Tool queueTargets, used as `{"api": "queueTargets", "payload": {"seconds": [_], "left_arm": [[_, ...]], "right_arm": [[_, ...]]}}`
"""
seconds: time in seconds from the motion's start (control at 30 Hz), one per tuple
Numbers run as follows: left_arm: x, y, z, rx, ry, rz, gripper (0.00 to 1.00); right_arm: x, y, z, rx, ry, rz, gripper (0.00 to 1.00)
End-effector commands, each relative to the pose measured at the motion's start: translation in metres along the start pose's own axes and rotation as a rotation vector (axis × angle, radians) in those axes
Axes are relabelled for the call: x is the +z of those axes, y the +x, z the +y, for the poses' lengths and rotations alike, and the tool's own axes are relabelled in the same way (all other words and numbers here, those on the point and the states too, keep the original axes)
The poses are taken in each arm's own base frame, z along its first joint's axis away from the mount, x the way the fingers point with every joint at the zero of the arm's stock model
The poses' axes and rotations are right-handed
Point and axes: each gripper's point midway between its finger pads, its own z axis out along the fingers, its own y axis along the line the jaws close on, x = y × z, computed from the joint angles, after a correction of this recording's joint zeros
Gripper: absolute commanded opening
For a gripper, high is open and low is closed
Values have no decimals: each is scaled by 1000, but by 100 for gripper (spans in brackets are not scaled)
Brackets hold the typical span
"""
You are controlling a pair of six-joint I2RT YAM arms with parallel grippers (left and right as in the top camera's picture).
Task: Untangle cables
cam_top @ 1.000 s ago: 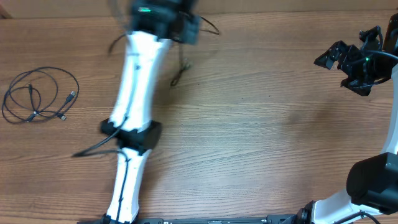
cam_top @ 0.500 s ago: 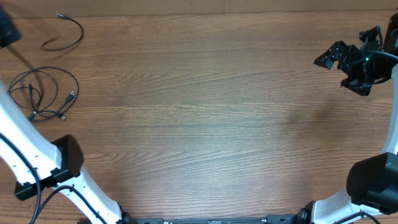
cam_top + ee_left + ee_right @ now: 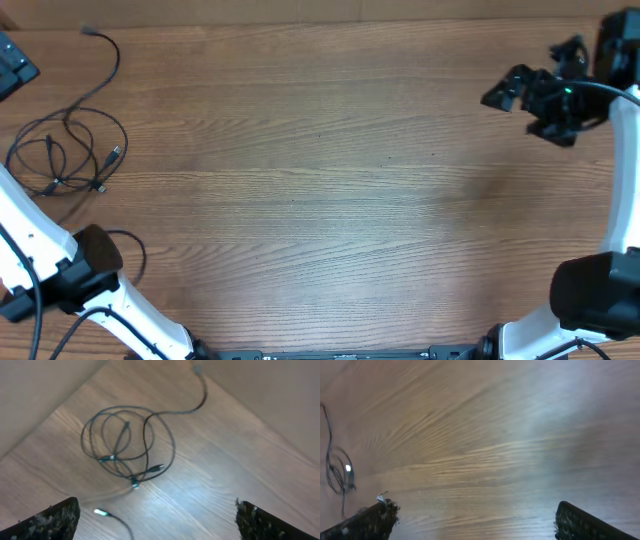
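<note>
Thin black cables (image 3: 120, 440) were seen loosely coiled on wood-grain table (image 3: 330, 200) — L gripper (image 3: 156, 510), R gripper (image 3: 475, 509) spread wide, empty.

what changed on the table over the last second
The left gripper swung from the table's top middle to the far left edge, bringing a loose cable that now runs into the coiled cables; its jaws are open. The right gripper shifted slightly left. The coil stayed put.
</note>
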Motion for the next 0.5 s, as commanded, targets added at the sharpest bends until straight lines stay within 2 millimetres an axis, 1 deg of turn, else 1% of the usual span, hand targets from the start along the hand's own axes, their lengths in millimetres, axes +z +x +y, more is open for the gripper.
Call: {"api": "queueTargets", "payload": {"seconds": [0.0, 0.03, 0.07, 0.1, 0.13, 0.17, 0.23, 0.33, 0.4, 0.47], "left_arm": [[-101, 3, -15, -11, 117, -189, 99], [-115, 5, -17, -8, 133, -215, 99], [-140, 10, -20, -1, 166, -261, 100], [-152, 13, -21, 0, 178, -284, 100], [-167, 17, -23, 3, 196, -313, 100], [-176, 19, -23, 6, 204, -330, 99], [-189, 23, -23, 8, 210, -358, 100], [-199, 26, -22, 10, 213, -378, 100], [-198, 25, -22, 10, 213, -377, 100], [-197, 25, -22, 10, 213, -374, 100]], "right_arm": [[-46, -4, 42, -157, 38, -122, 100], [-54, -3, 49, -173, 37, -138, 100], [-75, 0, 65, -204, 27, -182, 100], [-88, 3, 73, -221, 16, -211, 100], [-106, 8, 82, -239, 4, -247, 100], [-116, 10, 86, -250, -3, -273, 100], [-135, 18, 93, -274, -17, -324, 100], [-157, 33, 99, -298, -32, -382, 100], [-174, 44, 103, -315, -42, -426, 100], [-182, 54, 111, -333, -85, -438, 100]]}}
